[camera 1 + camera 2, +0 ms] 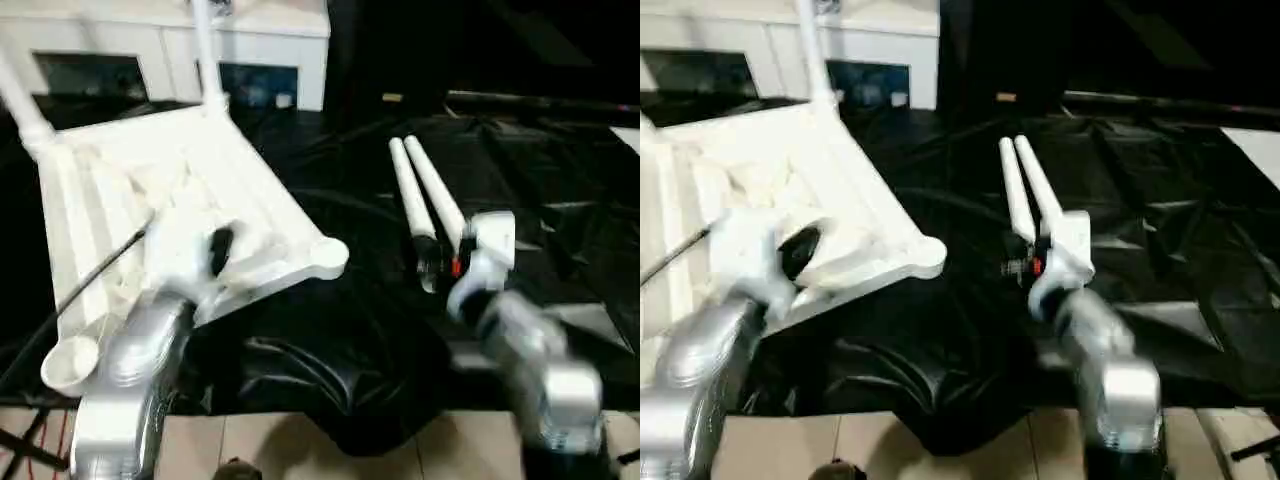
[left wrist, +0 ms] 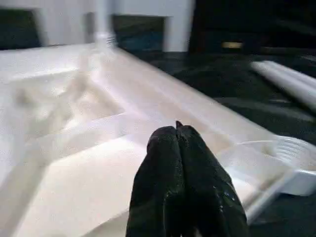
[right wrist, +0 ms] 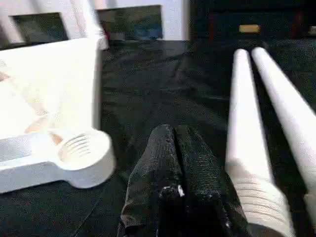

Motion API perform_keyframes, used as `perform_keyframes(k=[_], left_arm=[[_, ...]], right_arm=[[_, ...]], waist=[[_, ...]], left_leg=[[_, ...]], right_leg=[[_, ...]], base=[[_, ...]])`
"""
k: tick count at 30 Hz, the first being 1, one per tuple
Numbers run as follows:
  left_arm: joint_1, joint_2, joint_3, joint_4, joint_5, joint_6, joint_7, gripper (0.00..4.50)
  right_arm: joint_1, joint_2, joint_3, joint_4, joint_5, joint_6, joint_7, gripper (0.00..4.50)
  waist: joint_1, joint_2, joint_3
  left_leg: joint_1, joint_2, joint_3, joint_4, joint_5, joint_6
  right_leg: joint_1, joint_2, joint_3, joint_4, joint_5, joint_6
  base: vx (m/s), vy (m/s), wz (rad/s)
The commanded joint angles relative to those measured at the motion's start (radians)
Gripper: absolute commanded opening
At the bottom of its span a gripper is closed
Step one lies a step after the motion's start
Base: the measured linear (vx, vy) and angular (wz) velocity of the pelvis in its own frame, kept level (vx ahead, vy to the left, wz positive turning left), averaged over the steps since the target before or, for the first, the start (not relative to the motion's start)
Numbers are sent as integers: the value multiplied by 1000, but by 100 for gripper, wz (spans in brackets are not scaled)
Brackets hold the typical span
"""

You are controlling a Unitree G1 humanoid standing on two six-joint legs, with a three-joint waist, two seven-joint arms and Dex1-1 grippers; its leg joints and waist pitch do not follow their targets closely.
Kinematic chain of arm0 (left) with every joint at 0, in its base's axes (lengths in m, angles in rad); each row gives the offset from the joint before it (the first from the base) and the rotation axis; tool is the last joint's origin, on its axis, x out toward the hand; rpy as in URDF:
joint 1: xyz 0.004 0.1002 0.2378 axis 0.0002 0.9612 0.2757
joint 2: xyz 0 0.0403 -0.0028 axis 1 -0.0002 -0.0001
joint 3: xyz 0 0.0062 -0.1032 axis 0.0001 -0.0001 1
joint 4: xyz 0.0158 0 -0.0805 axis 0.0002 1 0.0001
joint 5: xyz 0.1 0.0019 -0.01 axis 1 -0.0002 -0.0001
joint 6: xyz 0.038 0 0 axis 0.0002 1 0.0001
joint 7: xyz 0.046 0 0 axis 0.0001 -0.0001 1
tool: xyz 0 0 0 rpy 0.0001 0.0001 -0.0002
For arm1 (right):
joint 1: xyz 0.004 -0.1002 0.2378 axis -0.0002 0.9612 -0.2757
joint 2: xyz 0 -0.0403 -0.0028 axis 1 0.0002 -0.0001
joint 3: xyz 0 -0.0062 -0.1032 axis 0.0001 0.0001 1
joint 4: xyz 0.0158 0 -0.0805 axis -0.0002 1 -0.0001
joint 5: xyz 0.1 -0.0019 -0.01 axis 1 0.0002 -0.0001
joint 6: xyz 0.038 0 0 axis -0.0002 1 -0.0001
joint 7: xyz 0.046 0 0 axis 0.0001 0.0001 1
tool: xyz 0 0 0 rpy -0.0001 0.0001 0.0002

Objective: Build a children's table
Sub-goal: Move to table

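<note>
**Upside-down table top, two loose legs, both grippers pinched shut**

Lying upside down on the black-draped work table (image 1: 380, 350): the white table top (image 1: 200, 190), ribbed side up. Standing up from its two far corners: two white legs, one at the far right corner (image 1: 206, 50), one at the far left corner (image 1: 22, 105). At its near right corner, an empty round socket (image 1: 328, 256); at its near left corner, another empty socket (image 1: 68, 362). Across its left part, a thin black cable (image 1: 100, 265).

To the right of the table top, well apart from it: two loose white legs (image 1: 425, 195), side by side with a narrow gap between them, flat on the black cloth, threaded ends toward the robot.

Over the near part of the table top: the left gripper (image 2: 177, 136), black fingers pressed tight together, holding nothing.

To the right of the table top, just beside the near ends of the loose legs: the right gripper (image 3: 174, 138), fingers also squeezed shut, empty.

Behind the table top, past the far edge: a white cabinet (image 1: 270, 40) with glass doors.
</note>
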Motion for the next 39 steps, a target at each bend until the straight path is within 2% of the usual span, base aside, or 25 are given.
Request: perform_keyframes(k=[1, 2, 3, 4, 5, 6, 8, 9, 10, 11, 12, 13, 14, 15, 16, 17, 18, 19, 20, 21, 23, 27, 31, 36, 39], left_arm=[[-20, 11, -1, -11, 37, -19, 49, 0], [-29, 23, -15, -12, 63, -15, 62, 0], [-40, 34, -37, -15, 108, -22, 83, 0], [-45, 31, -41, -14, 109, -17, 85, 0], [-53, 23, -48, -12, 108, -9, 88, 0], [-55, 11, -48, -10, 97, -7, 88, 0], [-49, -10, -45, -12, 84, -2, 95, 0], [-45, -14, -47, -11, 87, -2, 100, 0], [-41, -13, -54, -8, 92, -8, 101, 0], [-32, -17, -61, -3, 90, -16, 105, 0], [-24, -25, -61, 1, 81, -18, 111, 0], [-22, -24, -63, 2, 83, -19, 112, 0], [-13, -22, -70, 4, 95, -24, 119, 0], [2, -16, -85, 5, 116, -22, 125, 0], [5, -12, -94, 6, 119, -40, 114, 0], [5, -12, -94, 6, 119, -40, 114, 0], [5, -9, -103, 8, 129, -64, 104, 0], [5, -9, -106, 10, 137, -70, 105, 0], [7, -8, -106, 11, 133, -80, 102, 0], [9, -7, -105, 12, 129, -88, 100, 0], [12, -6, -102, 10, 120, -87, 97, 0], [10, -8, -82, 14, 89, -84, 92, 0], [-4, 8, -66, 24, 76, -89, 79, 0], [-5, 16, -57, 27, 65, -90, 77, 0], [-7, 23, -53, 26, 61, -85, 78, 0]], right_arm=[[-2, -10, 12, 10, -2, -15, 1, 3], [-2, -12, 21, 22, -15, -35, -8, 3], [2, -13, 38, 34, -27, -66, -12, 3], [2, -16, 45, 40, -34, -73, -13, 3], [1, -20, 58, 50, -46, -86, -15, 3], [1, -23, 63, 55, -51, -95, -11, 3], [-2, -16, 58, 56, -41, -104, -2, 3], [-3, -14, 56, 56, -37, -104, 1, 3], [-5, -14, 52, 59, -33, -104, 2, 3], [-8, -18, 50, 68, -29, -100, 1, 3], [-12, -24, 49, 76, -29, -96, 1, 3], [-13, -24, 49, 77, -29, -96, 1, 3], [-15, -29, 50, 80, -30, -97, 2, 3], [-14, -39, 57, 81, -29, -103, 5, 3], [-16, -46, 61, 81, -29, -106, 8, 3], [-16, -46, 61, 81, -29, -106, 8, 3], [-21, -52, 62, 79, -27, -105, 11, 3], [-24, -54, 60, 79, -25, -103, 11, 3], [-24, -51, 57, 75, -19, -100, 12, 3], [-25, -50, 55, 72, -15, -99, 13, 3], [-23, -47, 55, 67, -12, -96, 12, 3], [-18, -30, 63, 67, -7, -97, 1, 3], [-24, -25, 92, 80, -13, -115, 2, 3], [-39, -17, 92, 93, -7, -116, 0, 3], [-49, -17, 103, 105, -18, -125, -2, 3]], waist=[[-4, 11, -46], [-13, 38, -42], [-32, 62, -49], [-43, 64, -52], [-58, 68, -44], [-55, 57, -43], [-40, 39, -38], [1, -7, -18], [-34, -26, -12], [19, -40, -26], [55, -44, -52], [53, -57, -50], [77, -42, -58], [70, -44, -43], [72, -41, -38], [72, -28, -38], [63, -3, -43], [40, 17, -42], [36, 30, -46], [24, 25, -38], [12, 8, -29], [-16, 1, -30], [-47, -3, -26], [-48, -9, -42], [-45, -8, -62]], left_leg=[[-24, -12, -52, -95, -498, -28], [-28, 0, -70, -117, -573, -25], [-6, 59, -167, -147, -731, -17], [5, 73, -200, -160, -736, -5], [4, 78, -249, -174, -726, 32], [-14, 46, -258, -181, -725, 46], [-50, -21, -227, -159, -671, 51], [59, -122, -71, 212, -279, 60], [4, -113, -54, 187, -208, 73], [-65, -88, -63, 139, -204, 69], [-7, -64, -68, 93, -226, 126], [-2, -71, -67, 95, -224, 158], [3, -80, -81, 115, -197, 176], [8, -70, -93, 127, -187, 139], [3, -65, -102, 116, -160, 122], [17, -65, -90, 67, -106, 117], [62, -37, -70, 3, -69, 144], [98, 44, -82, -32, -218, 162], [103, 72, -87, -46, -304, 143], [104, 78, -62, -60, -456, 91], [105, 27, -25, -49, -527, 34], [84, 6, -35, -60, -557, 16], [113, -9, -29, -57, -623, 64], [91, -12, -22, -69, -478, 98], [98, -13, -11, -68, -296, 152]], right_leg=[[61, -35, -24, -88, -389, -44], [63, -17, -38, -91, -392, -46], [62, -9, -43, -31, -230, -136], [56, 1, -46, -3, -186, -177], [50, 11, -38, 42, -196, -230], [56, 12, -23, 63, -232, -259], [70, -6, 4, 22, -303, -298], [-66, -172, -25, -230, -919, -234], [-30, -122, 75, -216, -1014, -101], [105, -166, 108, -141, -952, 105], [88, -180, 165, -118, -746, 136], [94, -187, 184, -118, -647, 92], [110, -221, 223, -124, -438, -43], [104, -209, 228, -132, -308, -209], [113, -185, 203, -121, -260, -272], [96, -108, 145, -112, -222, -305], [54, -38, 77, -108, -252, -247], [17, -13, 54, -86, -272, -182], [19, -19, 49, -81, -262, -165], [18, -29, 47, -85, -267, -154], [16, -45, 56, -113, -359, -149], [46, -66, 48, -126, -631, -45], [65, -56, 14, -156, -731, -42], [118, -72, 13, -152, -642, -76], [131, -56, 15, -112, -347, -221]], base=[[-45, -34, 31], [-45, -34, 31], [-12, -68, 59], [8, -117, 57], [8, -117, 57], [-20, -160, 58], [-41, -224, 70], [-22, -186, 64], [71, -116, 14], [71, -116, 14], [33, -135, 14], [-46, -147, 51], [-46, -147, 51], [-35, -100, 38], [-46, -30, 21], [-46, -30, 21], [-62, 18, 27], [-36, 20, 19], [-90, 50, 36], [-86, 64, 34], [-76, 76, 37], [-8, 13, 4], [13, 5, -3], [55, 10, -9], [131, -4, 2]])
